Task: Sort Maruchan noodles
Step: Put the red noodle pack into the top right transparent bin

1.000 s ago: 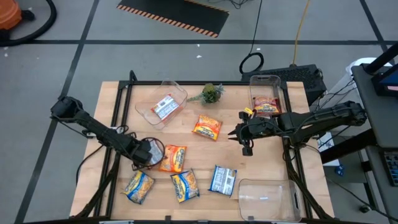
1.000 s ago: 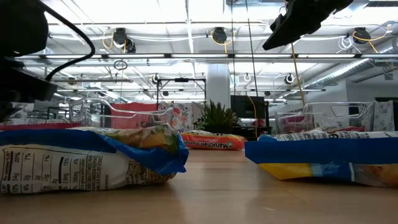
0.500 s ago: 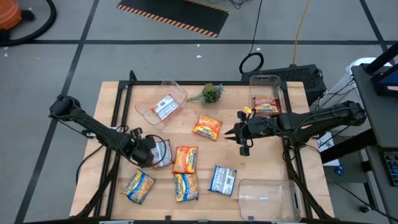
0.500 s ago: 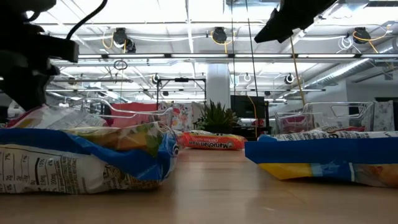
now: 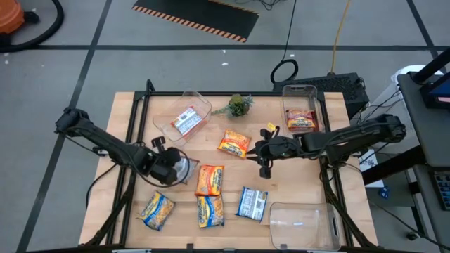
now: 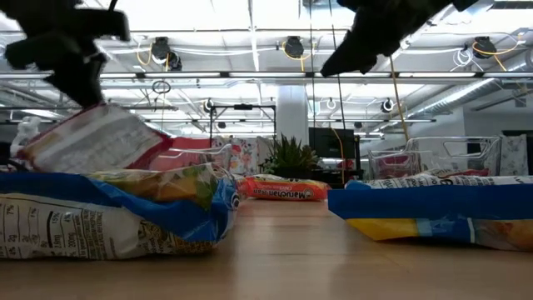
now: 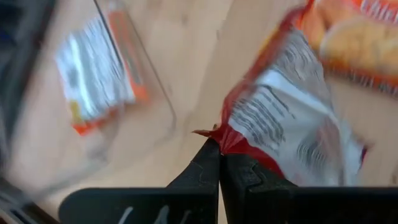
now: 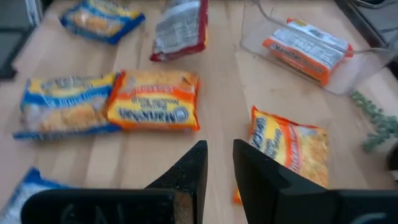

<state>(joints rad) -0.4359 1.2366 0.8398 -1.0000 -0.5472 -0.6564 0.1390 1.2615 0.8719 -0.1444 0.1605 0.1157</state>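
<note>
My left gripper (image 5: 171, 167) is shut on a red-and-silver noodle packet (image 5: 183, 169) at the table's left middle. The packet also shows below that gripper in the low view (image 6: 92, 137). My right gripper (image 5: 263, 152) hangs open over the table's middle with nothing between its fingers (image 8: 217, 163), just right of an orange packet (image 5: 233, 144). Lying flat on the table are a second orange packet (image 5: 209, 180), two yellow-and-blue packets (image 5: 156, 210) (image 5: 209, 210) and a blue-white one (image 5: 252, 203). My left gripper pinches the red-and-silver packet by one corner of its red end seam (image 7: 225, 142) between its two fingers. The fingers slant down from the table's left. The packet is raised and tilted below them; a yellow-and-blue packet (image 6: 125, 208) hides its lower end in the low view.
A clear bin (image 5: 199, 105) at the far left holds an orange-and-white packet (image 5: 186, 121). A second bin (image 5: 301, 91) at the far right holds a red packet (image 5: 301, 121). A third bin (image 5: 304, 225) stands at the near right. A green plant sprig (image 5: 239, 105) lies between the far bins.
My left gripper has risen and tipped, lifting the red-and-silver packet up off the table by its corner. The orange packet beside it has slid a little toward the table's right. My right gripper has moved toward the table's left, nearer the far orange packet.
</note>
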